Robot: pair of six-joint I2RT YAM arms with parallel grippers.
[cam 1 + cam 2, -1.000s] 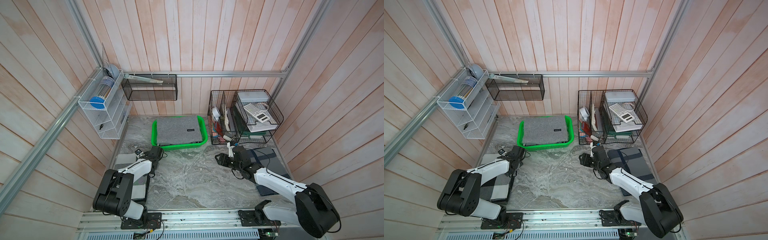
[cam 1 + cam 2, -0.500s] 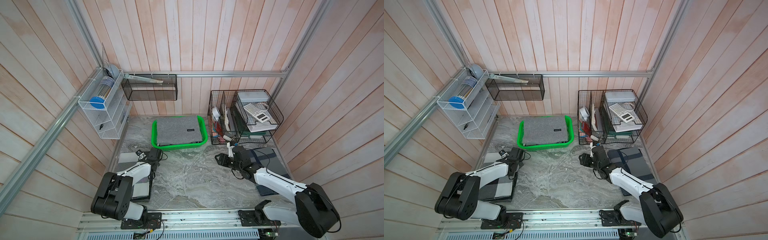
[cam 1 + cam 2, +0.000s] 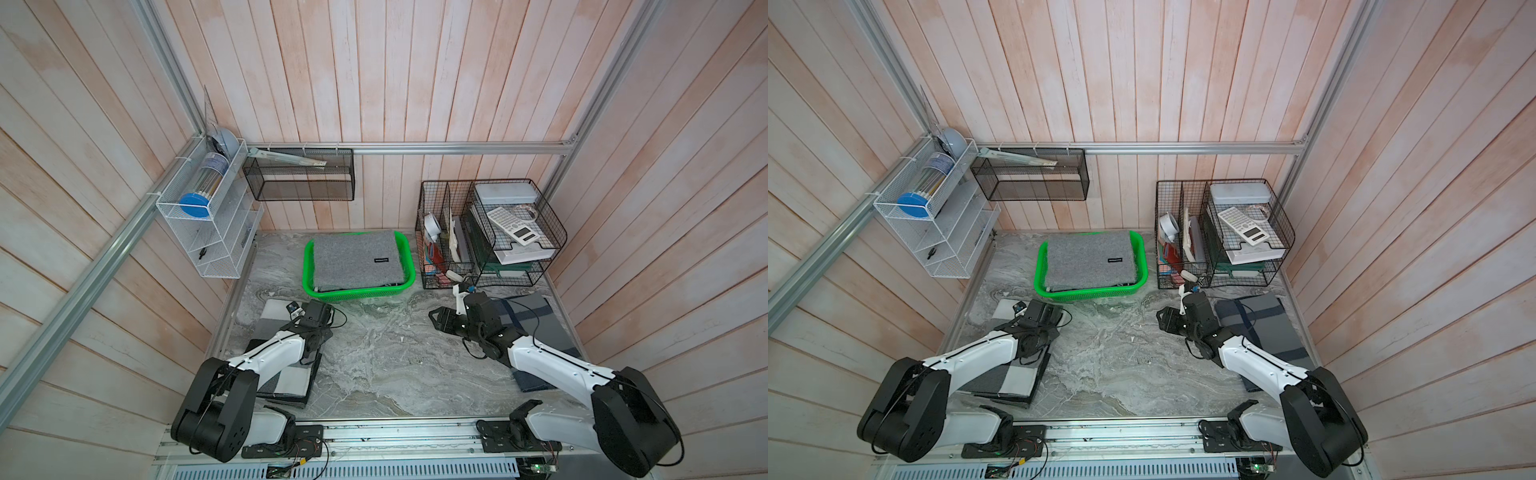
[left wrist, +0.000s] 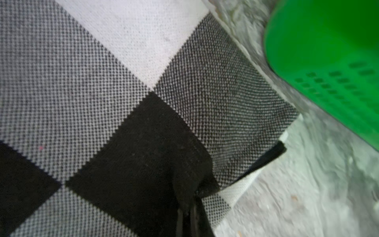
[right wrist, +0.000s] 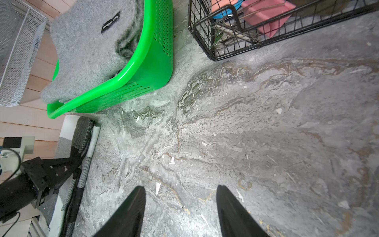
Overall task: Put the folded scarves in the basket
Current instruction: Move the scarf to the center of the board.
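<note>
Where plank walls enclose it, marbled grey tabletop bears the basket.

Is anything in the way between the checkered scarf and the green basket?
Nothing stands on the marble table between the checkered scarf and the green basket. But a folded grey scarf already fills the basket.

A small black label at the upper left of the right wrist view, on the grey folded scarf in the basket, carries white lettering too blurred to read.
</note>
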